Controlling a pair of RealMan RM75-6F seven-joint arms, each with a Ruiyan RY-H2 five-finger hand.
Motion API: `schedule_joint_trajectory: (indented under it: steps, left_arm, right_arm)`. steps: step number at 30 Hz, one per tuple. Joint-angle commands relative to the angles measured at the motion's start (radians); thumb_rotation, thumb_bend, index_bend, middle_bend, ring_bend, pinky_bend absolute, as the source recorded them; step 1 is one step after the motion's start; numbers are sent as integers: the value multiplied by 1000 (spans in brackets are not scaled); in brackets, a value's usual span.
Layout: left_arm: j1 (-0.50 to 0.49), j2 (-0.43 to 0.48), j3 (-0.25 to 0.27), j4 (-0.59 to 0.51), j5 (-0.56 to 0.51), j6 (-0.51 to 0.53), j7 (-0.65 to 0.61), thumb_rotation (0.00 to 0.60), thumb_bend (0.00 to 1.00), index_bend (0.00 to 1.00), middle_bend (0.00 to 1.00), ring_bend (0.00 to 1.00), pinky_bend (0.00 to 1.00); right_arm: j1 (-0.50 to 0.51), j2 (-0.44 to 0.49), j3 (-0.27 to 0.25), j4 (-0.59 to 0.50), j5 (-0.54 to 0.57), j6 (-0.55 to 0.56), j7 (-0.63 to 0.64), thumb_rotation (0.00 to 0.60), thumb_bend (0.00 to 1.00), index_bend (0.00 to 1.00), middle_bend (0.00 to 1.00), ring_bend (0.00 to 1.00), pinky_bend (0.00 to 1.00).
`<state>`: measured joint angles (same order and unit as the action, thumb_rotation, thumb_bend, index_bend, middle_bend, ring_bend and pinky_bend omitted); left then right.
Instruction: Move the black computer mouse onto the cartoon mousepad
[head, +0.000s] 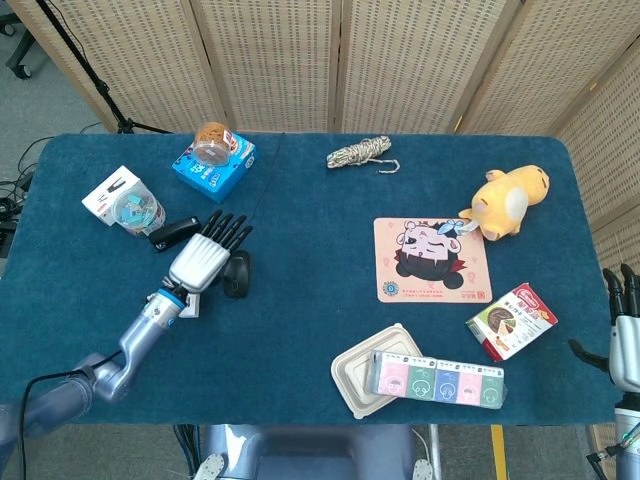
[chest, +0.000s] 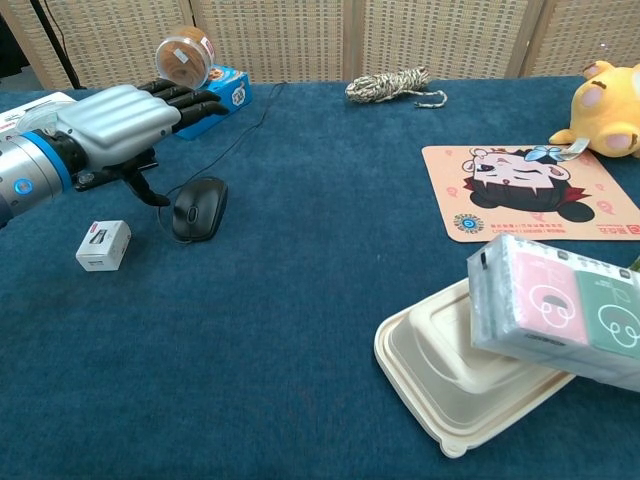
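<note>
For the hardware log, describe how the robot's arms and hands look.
The left hand has a silver-grey ribbed shell over its back and black fingers. A bright blue ring sits at its wrist, and the forearm is smooth metallic grey-blue. The right hand, at the frame edge, shows the same silver back and black fingers. Loose cables show on both arms.

Bare cloth between mouse (head: 237, 274) and mousepad (head: 432, 259); clamshell box (head: 372, 369) nearer front
</note>
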<state>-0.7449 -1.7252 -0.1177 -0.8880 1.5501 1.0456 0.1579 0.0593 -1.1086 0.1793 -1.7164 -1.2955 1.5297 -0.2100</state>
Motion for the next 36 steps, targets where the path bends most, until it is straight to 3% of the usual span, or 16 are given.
schedule_joint_trajectory:
  steps: [1, 24, 36]
  left_arm:
    - [-5, -4, 4, 7, -2, -1, 3, 600, 0, 0, 0, 0, 0]
    - [-52, -53, 26, 126, -31, -56, 17, 600, 0, 0, 0, 0, 0]
    - [-117, -80, 118, 237, 80, -61, -4, 600, 0, 0, 0, 0, 0]
  right_arm:
    - [-1, 1, 1, -1, 0, 3, 2, 600, 0, 0, 0, 0, 0]
    - [-2, 6, 3, -2, 8, 2, 11, 600, 0, 0, 0, 0, 0]
    - [-3, 4, 7, -7, 19, 9, 2, 600, 0, 0, 0, 0, 0]
